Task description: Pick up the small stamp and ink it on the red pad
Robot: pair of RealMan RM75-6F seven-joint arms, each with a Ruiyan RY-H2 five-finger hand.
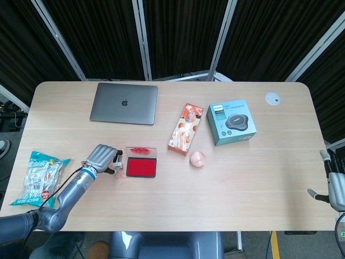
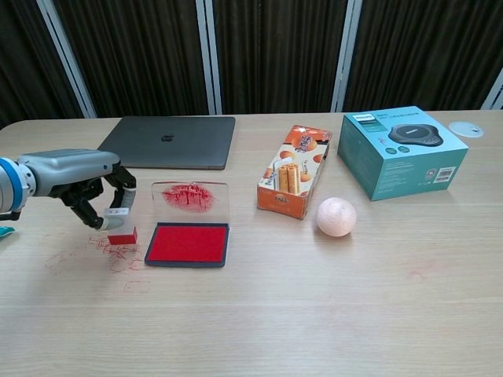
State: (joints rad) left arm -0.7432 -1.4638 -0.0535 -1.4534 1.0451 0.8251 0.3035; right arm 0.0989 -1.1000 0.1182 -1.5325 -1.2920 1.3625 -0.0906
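My left hand (image 2: 82,179) (image 1: 101,156) holds the small stamp (image 2: 120,226) (image 1: 116,164) between its fingers, just left of the red ink pad (image 2: 189,244) (image 1: 141,167). The stamp's underside is red and hangs close over the red-smeared tabletop; whether it touches is unclear. The pad lies open, its clear lid (image 2: 189,199) propped up behind it and smeared with ink. My right hand (image 1: 336,189) shows only at the head view's right edge, off the table; how its fingers lie is unclear.
A closed laptop (image 2: 169,141) lies at the back left. An orange snack box (image 2: 294,171), a pink ball (image 2: 336,217) and a teal box (image 2: 398,149) sit right of the pad. A snack bag (image 1: 42,178) lies at the table's left edge.
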